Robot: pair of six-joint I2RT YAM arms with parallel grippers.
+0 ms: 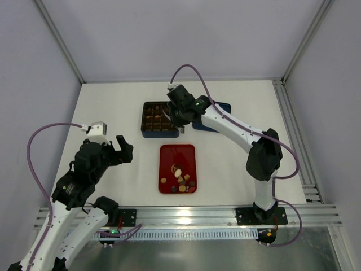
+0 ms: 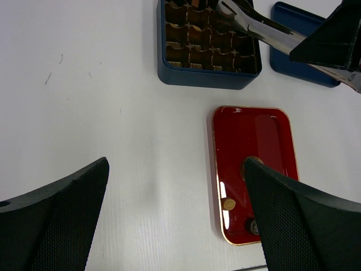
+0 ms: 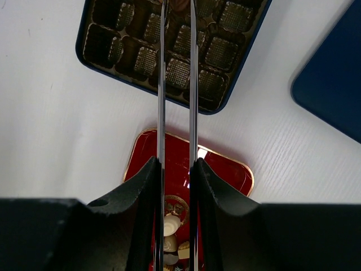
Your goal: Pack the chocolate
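Steel, in two long thin blades: the tongs (image 3: pixel 162 84) are pinched between the black fingers of the right gripper (image 3: pixel 176 169), with only a narrow gap between the blades. Their tips reach over the dark blue box (image 2: pixel 203 79) and its brown grid insert (image 3: pixel 220 53). A brown shape sits between the tips at the edge of the right wrist view, too cropped to name. Nearer the arms, apart from the box, lies the red tray (image 1: pixel 169 155). The chocolate (image 1: pixel 180 179) is on it, a loose cluster of tan, cream and dark pieces in the tray's near half. A blue lid (image 2: pixel 299 22) lies just right of the box.

From the wrists, the box's cells show only ribbed brown floors. The overhead view adds paler specks in the left cells, too small to identify. The left wrist view catches just a few pieces on the tray, its own finger covering the rest.

The right arm stretches forward and leftward over the white table (image 1: pixel 113 101), wrist bent down above the box. The left gripper (image 1: pixel 121 148) hovers left of the tray, spread wide and holding nothing, its arm folded back
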